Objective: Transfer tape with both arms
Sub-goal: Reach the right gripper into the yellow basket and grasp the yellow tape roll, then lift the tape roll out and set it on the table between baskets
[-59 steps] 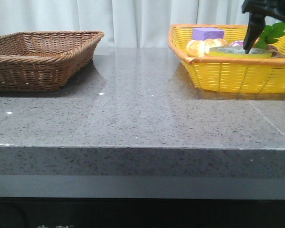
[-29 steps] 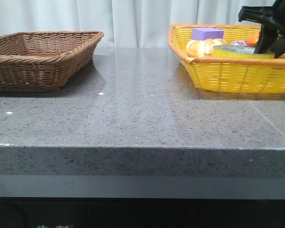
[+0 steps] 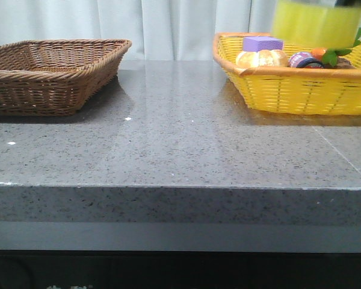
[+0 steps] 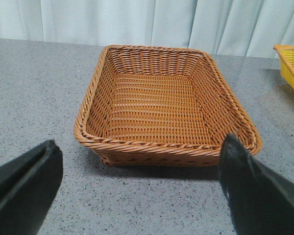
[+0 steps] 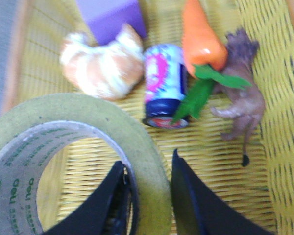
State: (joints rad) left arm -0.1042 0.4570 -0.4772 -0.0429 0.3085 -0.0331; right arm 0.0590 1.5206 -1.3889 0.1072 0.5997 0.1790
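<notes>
The tape (image 5: 83, 161) — translucent yellow, white core with green letters — hangs above the yellow basket (image 3: 301, 90), pinched through its wall by the right gripper (image 5: 149, 196). Below lie a purple block (image 5: 110, 17), bread (image 5: 100, 61), can (image 5: 164, 85) and carrot (image 5: 201, 36). The left gripper (image 4: 137, 188) gapes wide near the brown basket (image 4: 161, 103).

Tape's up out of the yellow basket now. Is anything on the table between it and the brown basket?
Nothing visible. The tape, gripped by the right gripper, hangs above the yellow basket. The table between it and the brown basket is bare, and that basket looks empty. The left gripper waits open beside it.
</notes>
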